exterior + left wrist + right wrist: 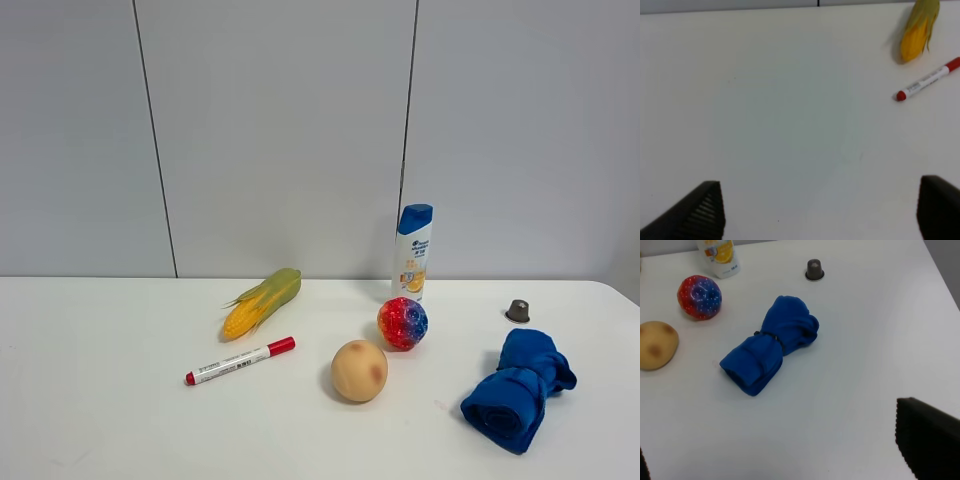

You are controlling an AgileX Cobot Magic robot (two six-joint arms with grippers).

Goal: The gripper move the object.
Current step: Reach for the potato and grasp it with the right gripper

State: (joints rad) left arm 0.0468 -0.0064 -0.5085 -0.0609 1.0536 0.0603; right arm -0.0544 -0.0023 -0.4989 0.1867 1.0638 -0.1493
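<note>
The tan-orange ball [359, 371] with a brownish blotch rests on the white table [120, 420] near the middle, just in front of the red-and-blue speckled ball [402, 323]. It also shows at the edge of the right wrist view [656, 345]. No arm shows in the exterior high view. My left gripper [822, 215] is open and empty over bare table, fingers [697, 215] spread wide. My right gripper [785, 460] is open and empty, with one finger [927, 440] in view, on the near side of the blue cloth, away from the ball.
A rolled blue cloth [518, 390] lies at the right, a small dark cap [518, 311] behind it. A shampoo bottle [412, 253] stands at the back. A corn cob [261, 302] and a red marker [240, 361] lie left of the balls.
</note>
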